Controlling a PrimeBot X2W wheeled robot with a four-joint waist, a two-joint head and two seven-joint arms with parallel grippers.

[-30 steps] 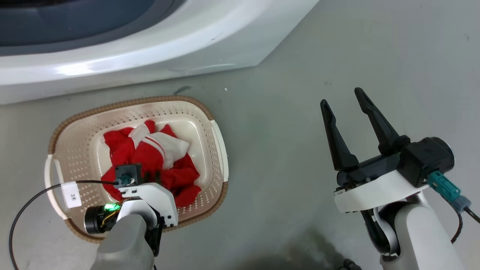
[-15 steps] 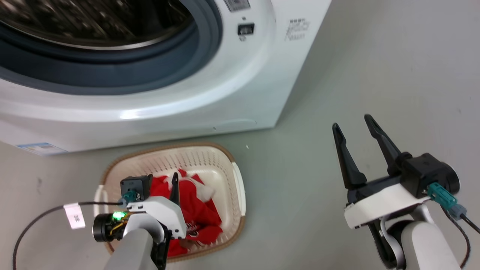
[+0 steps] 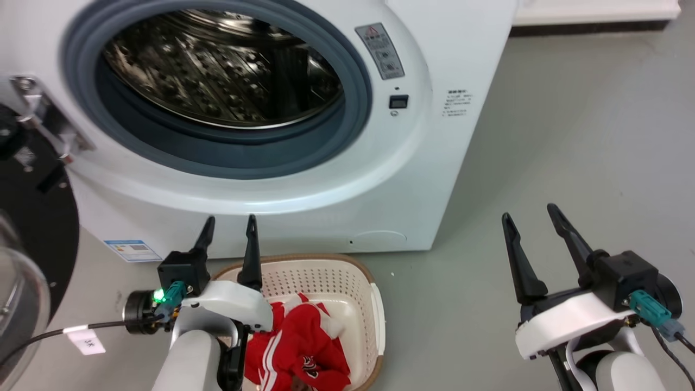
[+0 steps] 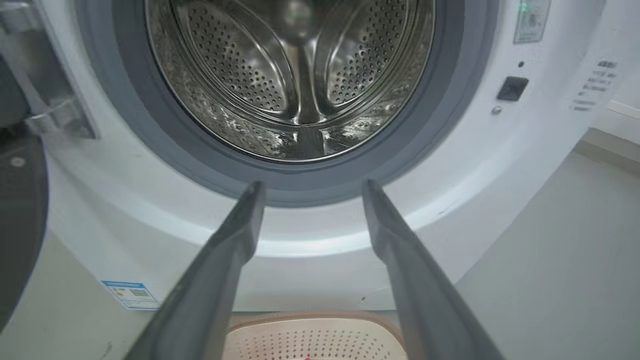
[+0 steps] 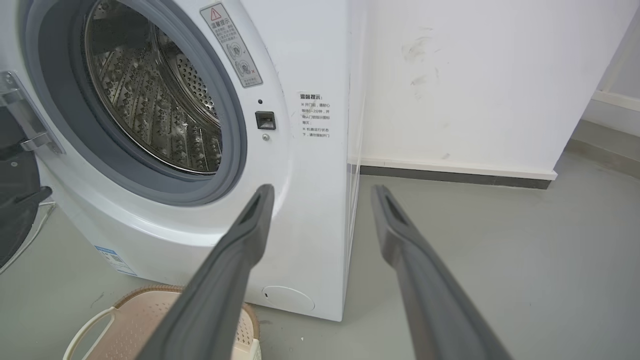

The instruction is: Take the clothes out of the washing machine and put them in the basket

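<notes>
**Lying bunched in the basket, red clothes half hidden by the left arm**

The head view's bottom edge cuts off the near end of the cream perforated plastic basket [image 3: 347, 279] with its brown woven-look rim, and the pale left forearm [image 3: 187, 361] covers its left side. The soft bright red clothes [image 3: 304, 347] with white stripes lie crumpled inside the basket; a small dark mark on one fold is too small to read. The basket stands on the grey floor [image 3: 570, 136], just in front of the large white front-loading washing machine [image 3: 434, 179]. Its perforated steel drum [image 4: 300, 75] shows bare metal, and its black-rimmed glass door [image 3: 32, 228] hangs open at the left, cut by the frame.

The left gripper [image 3: 230, 219] hovers above the basket's far rim, fingers pointing at the machine, spread and empty. The right gripper [image 3: 529, 212] hangs well to the right over the floor, fingers likewise parted, holding nothing.
</notes>
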